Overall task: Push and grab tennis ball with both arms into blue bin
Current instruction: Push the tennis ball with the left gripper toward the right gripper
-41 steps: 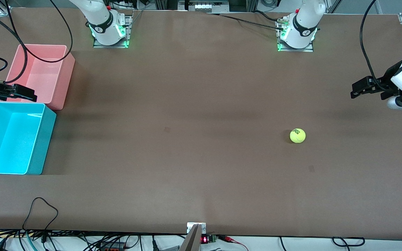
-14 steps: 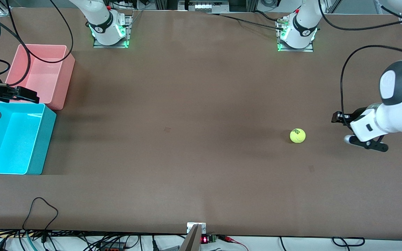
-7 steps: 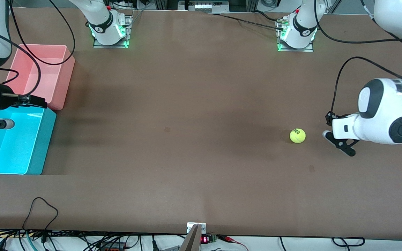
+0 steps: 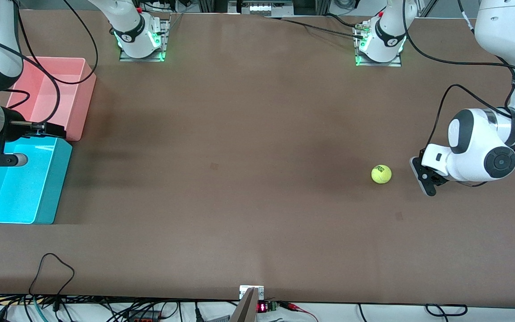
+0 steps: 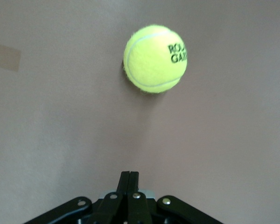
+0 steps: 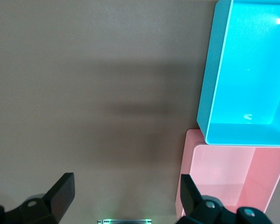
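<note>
The tennis ball [image 4: 381, 174] lies on the brown table toward the left arm's end; it also shows in the left wrist view [image 5: 155, 58] with its dark logo. My left gripper [image 4: 424, 179] is low beside the ball, a short gap away on the side toward the left arm's end of the table, shut and empty [image 5: 129, 173]. My right gripper [image 4: 54, 130] hangs open and empty [image 6: 126, 196] over the line where the blue bin [image 4: 56, 188] meets the pink bin. The blue bin [image 6: 214, 70] is empty.
An empty pink bin [image 4: 85, 103] stands against the blue bin, farther from the front camera; it shows in the right wrist view too [image 6: 183, 168]. Both arm bases stand along the table's back edge. Cables hang over the pink bin.
My left arm has come down and swung in to the ball, ending close beside it. My right gripper has drifted slightly toward the table's middle. The ball has not moved.
</note>
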You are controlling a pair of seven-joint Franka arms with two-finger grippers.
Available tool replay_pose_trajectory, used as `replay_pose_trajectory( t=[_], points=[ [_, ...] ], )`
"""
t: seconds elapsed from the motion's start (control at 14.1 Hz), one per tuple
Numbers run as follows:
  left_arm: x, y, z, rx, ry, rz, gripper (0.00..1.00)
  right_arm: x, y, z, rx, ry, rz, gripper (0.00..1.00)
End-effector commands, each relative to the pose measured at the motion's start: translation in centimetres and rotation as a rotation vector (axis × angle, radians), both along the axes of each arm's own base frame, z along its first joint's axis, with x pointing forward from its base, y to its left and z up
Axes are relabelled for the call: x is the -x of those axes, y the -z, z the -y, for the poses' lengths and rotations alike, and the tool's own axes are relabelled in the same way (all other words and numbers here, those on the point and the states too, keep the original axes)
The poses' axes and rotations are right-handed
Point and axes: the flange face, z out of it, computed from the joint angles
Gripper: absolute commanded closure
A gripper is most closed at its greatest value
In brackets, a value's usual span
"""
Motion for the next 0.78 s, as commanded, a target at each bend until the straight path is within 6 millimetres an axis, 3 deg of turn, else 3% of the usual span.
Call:
replay_pose_trajectory(
  t=[0.0, 0.28, 0.71],
  points=[
    [1.0, 1.8, -1.2, 0.004, 0.158, 0.099, 1.00, 1.0, -0.1, 0.2, -0.003, 0.011, -0.037, 0.00],
    [1.1, 3.4, -1.1, 0.016, 0.226, 0.112, 1.00, 1.4, 0.0, 1.0, -0.004, 0.016, -0.065, 0.00],
    [2.4, 4.7, -1.7, 0.010, 0.297, 0.149, 1.00, 0.6, 2.7, 0.4, -0.001, 0.009, -0.072, 0.00]
  ],
)
